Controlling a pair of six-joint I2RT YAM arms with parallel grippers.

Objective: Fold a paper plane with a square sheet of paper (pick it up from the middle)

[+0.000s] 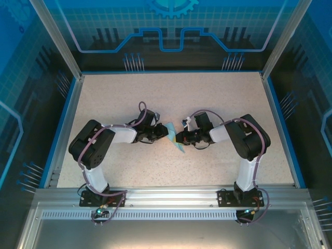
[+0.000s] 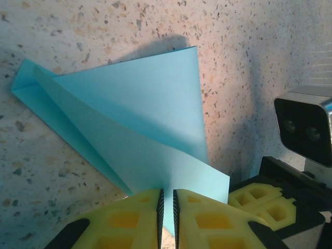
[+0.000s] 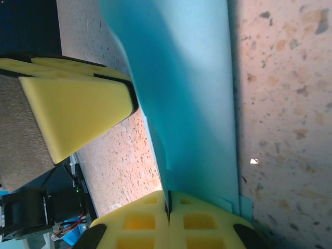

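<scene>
The square sheet of paper (image 1: 171,128), light blue and folded into a pointed kite-like shape, sits at the table's middle between both grippers. In the left wrist view the paper (image 2: 135,114) fans out with its tip to the left, and a raised flap runs into the narrow slit of my left gripper (image 2: 167,207), which is still slightly open around it. My right gripper (image 3: 168,205) is shut tight on the paper's (image 3: 192,78) near edge. From above, the left gripper (image 1: 165,134) and the right gripper (image 1: 179,138) face each other almost tip to tip. A left fingertip (image 3: 78,104) presses against the sheet.
The speckled beige table (image 1: 207,98) has a blue rim (image 1: 62,124) at its sides and an aluminium rail (image 1: 171,194) at the near edge, where both arm bases are bolted. The right arm's wrist camera (image 2: 306,127) hangs close beside the left fingers.
</scene>
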